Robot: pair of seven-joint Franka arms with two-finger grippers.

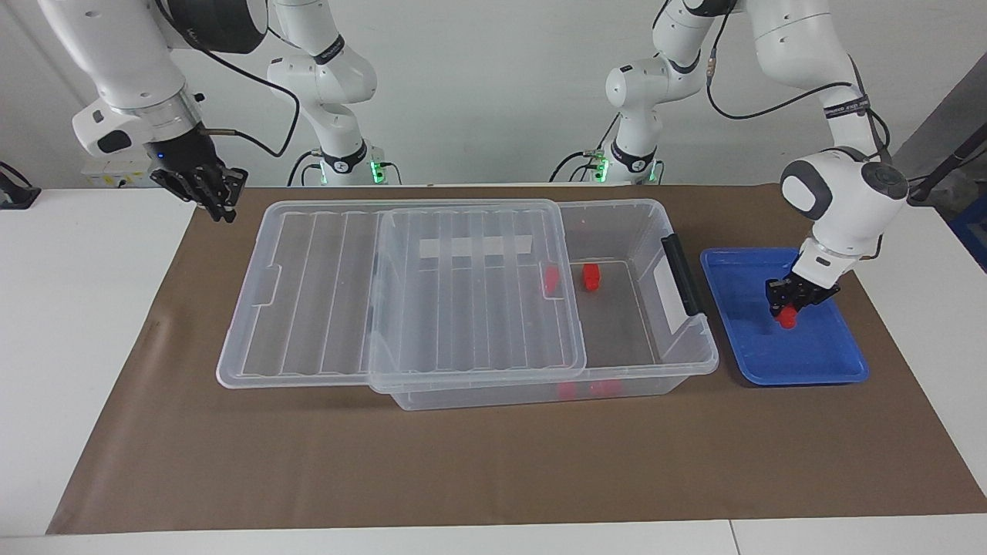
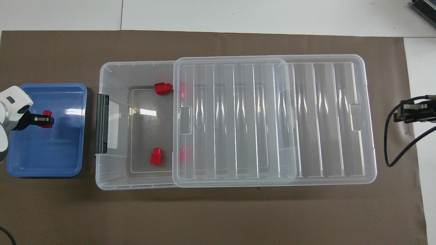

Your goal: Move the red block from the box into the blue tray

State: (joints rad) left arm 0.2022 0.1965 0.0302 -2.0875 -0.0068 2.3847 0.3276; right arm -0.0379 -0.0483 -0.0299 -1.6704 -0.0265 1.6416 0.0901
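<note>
Red plastic shows between the closed jaws of the left gripper, which grasps the red block low over the blue tray. The block juts just below the fingertips, close above the tray floor; whether it touches the floor cannot be told. In the overhead view the block sits at the gripper's tip, over the middle of the tray.

By the look of it, the task is nearly done: the block is out of the box and over its goal, and what is left is to set it down, let go and lift clear. Four more red blocks lie on the box floor, well away from those jaws, beside or under the edge of the clear lid that is slid partway off toward the right arm's end.

Over the brown mat, off the lid's end of the box, the right gripper hangs with its empty jaws still closing; that arm is moving.

Small lettering on the arms' bands is too small to read. A white tape strip seen through the lid bears no legible writing.
</note>
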